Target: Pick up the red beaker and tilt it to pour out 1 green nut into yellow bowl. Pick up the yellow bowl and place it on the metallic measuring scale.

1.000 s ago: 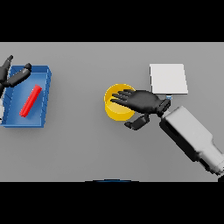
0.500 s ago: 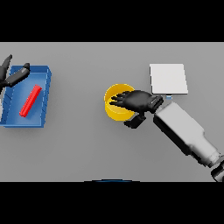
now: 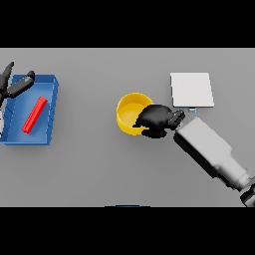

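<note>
Grey table fills your view, and nearest you the right hand (image 3: 158,119) has its fingers curled over the right rim of the yellow bowl (image 3: 130,112), which sits mid-table. Lift carefully: a one-sided pinch could tip the bowl or let it slip. Farther back and to the right lies the metallic measuring scale (image 3: 191,89). At the left edge, your left hand (image 3: 14,85), fingers spread, hovers over the blue tray (image 3: 52,104) holding the red beaker (image 3: 35,114).
</note>
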Available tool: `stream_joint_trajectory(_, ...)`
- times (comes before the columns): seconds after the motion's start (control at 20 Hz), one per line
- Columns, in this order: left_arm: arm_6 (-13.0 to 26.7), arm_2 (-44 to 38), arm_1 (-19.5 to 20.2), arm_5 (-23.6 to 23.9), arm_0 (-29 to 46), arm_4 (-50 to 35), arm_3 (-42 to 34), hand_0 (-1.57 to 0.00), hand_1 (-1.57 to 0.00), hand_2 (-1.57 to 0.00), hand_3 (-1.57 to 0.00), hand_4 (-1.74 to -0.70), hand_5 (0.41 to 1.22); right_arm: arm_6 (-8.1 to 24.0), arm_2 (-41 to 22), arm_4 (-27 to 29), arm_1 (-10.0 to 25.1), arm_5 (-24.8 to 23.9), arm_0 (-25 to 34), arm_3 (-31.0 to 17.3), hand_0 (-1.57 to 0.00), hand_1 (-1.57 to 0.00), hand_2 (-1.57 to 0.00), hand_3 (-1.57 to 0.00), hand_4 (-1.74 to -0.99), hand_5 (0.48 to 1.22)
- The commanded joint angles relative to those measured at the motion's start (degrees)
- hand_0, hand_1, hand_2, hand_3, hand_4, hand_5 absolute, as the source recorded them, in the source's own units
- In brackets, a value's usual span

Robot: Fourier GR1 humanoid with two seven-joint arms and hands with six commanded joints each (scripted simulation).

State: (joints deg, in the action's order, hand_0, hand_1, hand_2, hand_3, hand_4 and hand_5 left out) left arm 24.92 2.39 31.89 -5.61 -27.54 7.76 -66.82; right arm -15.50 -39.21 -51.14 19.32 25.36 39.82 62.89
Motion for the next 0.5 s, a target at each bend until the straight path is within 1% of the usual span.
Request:
stream_joint_trajectory(0.0,0.2,-0.1,0.2,-0.2,-0.3,0.0,0.0,0.00,0.00,0.00,0.00,-0.78,0.712,-0.7,0.1,0.4,0.1,0.4,0.3,-0.5,-1.28,-1.27,-1.19,-1.03,-1.637,1.152)
stream_joint_trajectory(0.1,-0.3,0.0,0.3,0.2,0.0,0.3,-0.1,0.00,0.00,0.00,0.00,-0.78,0.710,-0.5,0.3,1.2,0.5,1.7,0.3,0.0,-1.38,-1.38,-1.29,-1.11,-1.674,1.177)
stream_joint_trajectory(0.2,0.1,0.1,0.0,0.3,-0.2,0.1,-0.5,0.00,0.00,0.00,0.00,-0.78,0.712,-0.1,0.5,1.3,0.9,2.0,0.3,0.3,-1.45,-1.45,-1.33,-1.17,-1.698,1.193)
stream_joint_trajectory(0.25,0.4,-0.1,0.2,0.0,-0.2,-0.1,-0.5,0.00,0.00,0.00,0.00,-0.79,0.707,0.6,0.5,1.4,0.6,2.1,0.4,0.2,-1.48,-1.47,-1.35,-1.19,-1.707,1.198)
stream_joint_trajectory(0.3,0.3,-0.1,0.0,0.1,-0.2,-0.2,-0.6,0.00,0.00,0.00,0.00,-0.79,0.704,0.4,0.8,1.6,1.3,2.1,0.5,0.9,-1.49,-1.49,-1.36,-1.20,-1.714,1.203)
stream_joint_trajectory(0.4,0.5,0.1,0.0,0.1,-0.5,0.1,0.0,0.00,0.00,0.00,0.00,-0.78,0.704,1.9,1.4,2.7,1.9,4.1,0.2,3.6,-1.52,-1.52,-1.41,-1.18,-1.724,1.209)
stream_joint_trajectory(0.45,0.3,0.0,0.3,-0.1,-0.3,0.0,-0.5,0.00,0.00,0.00,0.00,-0.77,0.706,1.5,2.0,3.4,2.6,5.2,0.9,4.8,-1.53,-1.53,-1.44,-1.17,-1.727,1.212)
